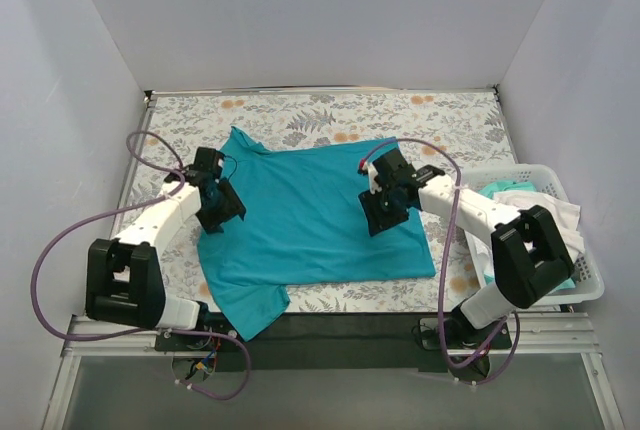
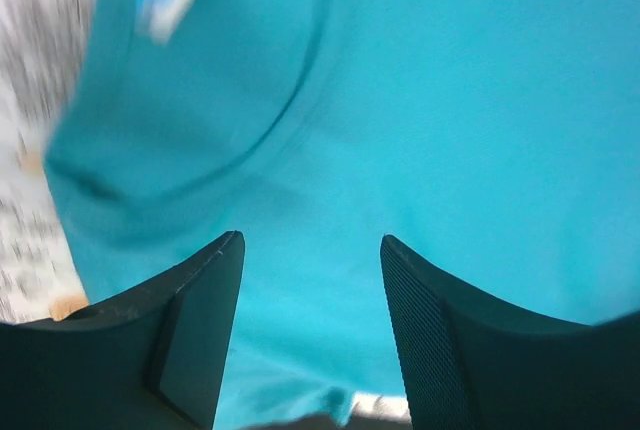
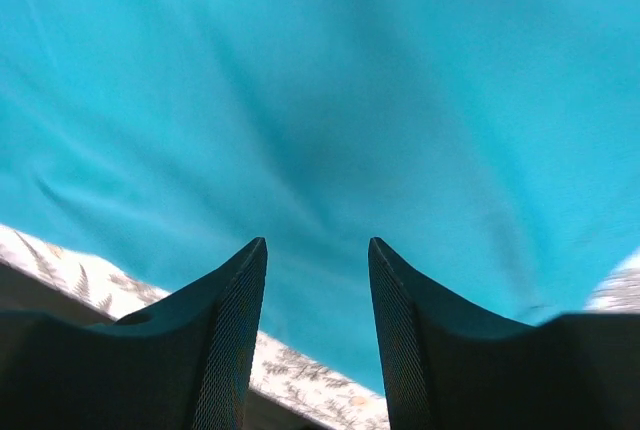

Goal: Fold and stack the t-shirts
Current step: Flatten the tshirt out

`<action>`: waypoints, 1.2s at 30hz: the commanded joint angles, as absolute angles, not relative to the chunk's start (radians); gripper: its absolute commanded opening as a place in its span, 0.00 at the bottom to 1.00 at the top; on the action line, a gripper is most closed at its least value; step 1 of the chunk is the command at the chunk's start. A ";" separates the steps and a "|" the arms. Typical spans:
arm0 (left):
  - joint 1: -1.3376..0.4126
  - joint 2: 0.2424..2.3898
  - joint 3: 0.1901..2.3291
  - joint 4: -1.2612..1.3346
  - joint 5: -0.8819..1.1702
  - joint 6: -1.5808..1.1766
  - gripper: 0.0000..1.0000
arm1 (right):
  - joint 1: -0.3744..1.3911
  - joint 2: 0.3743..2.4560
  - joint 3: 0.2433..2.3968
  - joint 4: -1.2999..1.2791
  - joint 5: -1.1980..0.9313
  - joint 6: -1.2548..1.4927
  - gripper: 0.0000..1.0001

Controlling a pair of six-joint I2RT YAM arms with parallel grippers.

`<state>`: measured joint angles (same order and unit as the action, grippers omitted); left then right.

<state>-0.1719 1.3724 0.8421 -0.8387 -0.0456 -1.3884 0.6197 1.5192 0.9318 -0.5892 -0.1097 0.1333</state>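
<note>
Now the teal t-shirt (image 1: 310,220) lies spread flat beside the white basket (image 1: 592,285). Both pincers hang released, gripping nothing: the right gripper (image 3: 318,245) over the shirt's basket-side edge, the left gripper (image 2: 312,245) over its far edge.

The t-shirt (image 1: 310,215) is teal-blue, the tablecloth (image 1: 440,120) grey-and-orange fern-print, the basket (image 1: 593,285) white.

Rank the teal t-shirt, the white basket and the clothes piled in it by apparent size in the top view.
1. teal t-shirt, spread flat: largest by far.
2. white basket.
3. clothes pile inside the basket: smallest, though the right arm hides part of it.
</note>
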 commanded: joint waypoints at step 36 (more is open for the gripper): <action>-0.169 2.164 1.736 -0.575 -0.072 -1.015 0.40 | 0.250 2.052 1.692 -0.403 -0.163 -0.040 0.37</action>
